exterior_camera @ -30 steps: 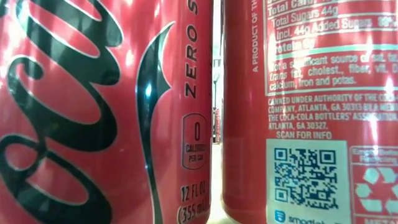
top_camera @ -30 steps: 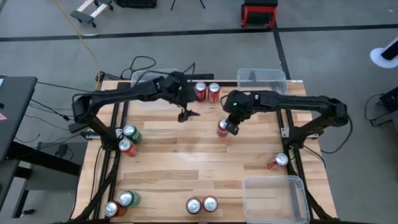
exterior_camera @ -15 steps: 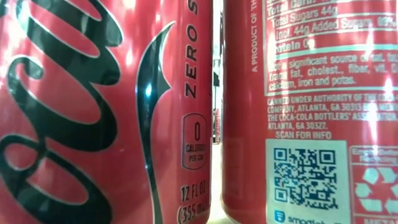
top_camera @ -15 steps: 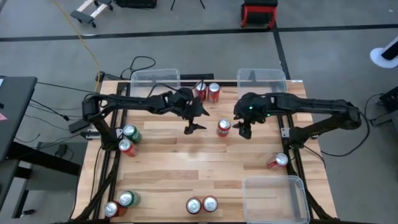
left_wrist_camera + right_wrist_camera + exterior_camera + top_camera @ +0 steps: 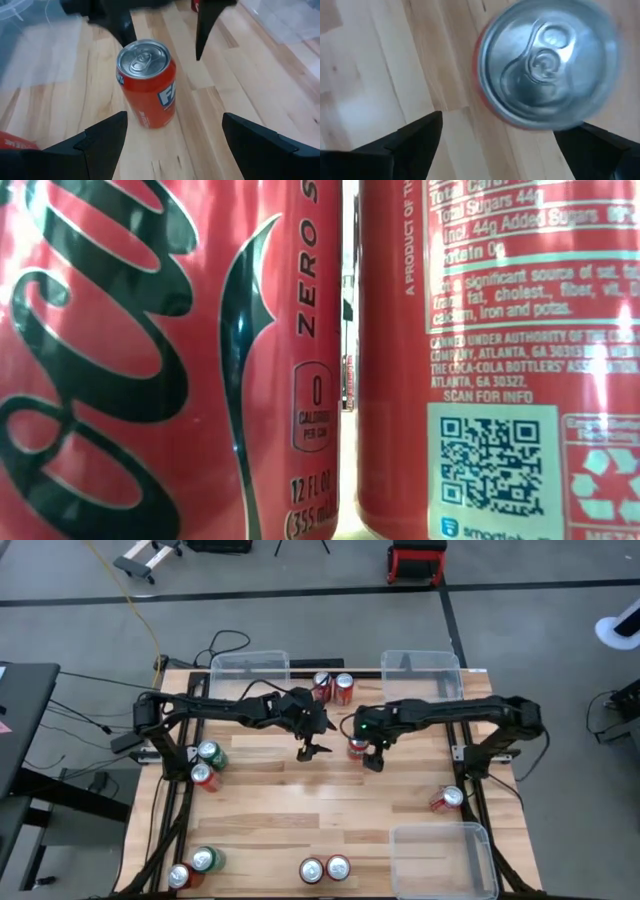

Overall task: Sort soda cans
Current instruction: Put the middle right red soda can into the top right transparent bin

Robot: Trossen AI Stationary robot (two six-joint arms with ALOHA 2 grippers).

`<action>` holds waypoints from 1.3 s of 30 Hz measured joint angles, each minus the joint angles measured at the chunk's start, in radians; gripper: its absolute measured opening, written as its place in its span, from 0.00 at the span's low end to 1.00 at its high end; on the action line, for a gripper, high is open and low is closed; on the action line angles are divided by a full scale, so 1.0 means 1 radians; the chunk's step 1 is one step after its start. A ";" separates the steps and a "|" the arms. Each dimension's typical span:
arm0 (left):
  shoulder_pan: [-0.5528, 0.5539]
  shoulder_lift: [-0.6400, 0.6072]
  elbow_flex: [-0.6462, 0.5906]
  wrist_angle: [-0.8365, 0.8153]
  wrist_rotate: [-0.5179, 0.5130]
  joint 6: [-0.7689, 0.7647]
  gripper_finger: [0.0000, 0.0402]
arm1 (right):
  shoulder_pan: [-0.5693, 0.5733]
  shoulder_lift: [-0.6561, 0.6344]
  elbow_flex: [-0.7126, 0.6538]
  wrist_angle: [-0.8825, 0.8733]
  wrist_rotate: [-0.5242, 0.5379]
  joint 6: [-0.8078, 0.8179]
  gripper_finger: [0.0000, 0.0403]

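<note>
One can (image 5: 356, 747) stands upright mid-table (image 5: 270, 790), between the left gripper (image 5: 308, 751) and the right gripper (image 5: 371, 757). Two cans (image 5: 332, 688) stand behind it, between two bins (image 5: 249, 664) at the far edge.

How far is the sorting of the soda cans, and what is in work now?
Done: nothing visible; both far bins and the near bin show no cans inside. In hand: the right end effector, open, is over an upright red can at the table's middle, not gripping it; the left end effector waits open beside it. Left: every can, including the green ones.
</note>
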 joint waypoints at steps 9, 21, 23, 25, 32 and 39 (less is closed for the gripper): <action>0.000 0.000 0.000 -0.036 -0.003 0.011 0.80 | -0.076 0.051 0.052 -0.056 -0.001 0.029 0.98; -0.007 0.070 -0.001 -0.055 0.016 0.036 0.80 | -0.041 0.082 0.095 0.092 -0.029 -0.008 0.99; -0.008 0.077 0.002 -0.051 0.022 0.035 0.80 | -0.040 0.092 0.098 0.116 -0.030 -0.008 0.99; -0.008 0.081 -0.002 -0.051 0.024 0.031 0.80 | -0.046 0.099 0.098 0.118 -0.034 -0.009 0.99; -0.010 0.097 0.000 -0.018 0.032 0.022 0.80 | -0.055 0.114 0.098 0.159 -0.033 -0.004 0.88; -0.010 0.097 0.000 -0.002 0.055 0.019 0.80 | -0.054 0.121 0.101 0.175 -0.033 -0.001 0.74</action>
